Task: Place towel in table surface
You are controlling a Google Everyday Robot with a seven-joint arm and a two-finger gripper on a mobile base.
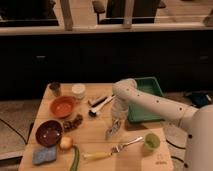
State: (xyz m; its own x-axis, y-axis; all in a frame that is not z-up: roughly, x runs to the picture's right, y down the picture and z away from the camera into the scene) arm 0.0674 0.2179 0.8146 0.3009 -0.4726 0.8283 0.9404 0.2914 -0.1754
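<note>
The two-finger gripper (118, 113) is hanging over the wooden table (95, 142); its grip cannot be told. One crumpled grey cloth towel (113, 129) is lying directly beneath it. Two bowls are sitting leftward in view, one round orange bowl (63, 106) and one round dark maroon bowl (49, 132); one rectangular green plastic tray (148, 94) is sitting just rightward.

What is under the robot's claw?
A crumpled grey towel lies just below the gripper, over the wooden table. Whatever is beneath the towel is hidden.
</note>
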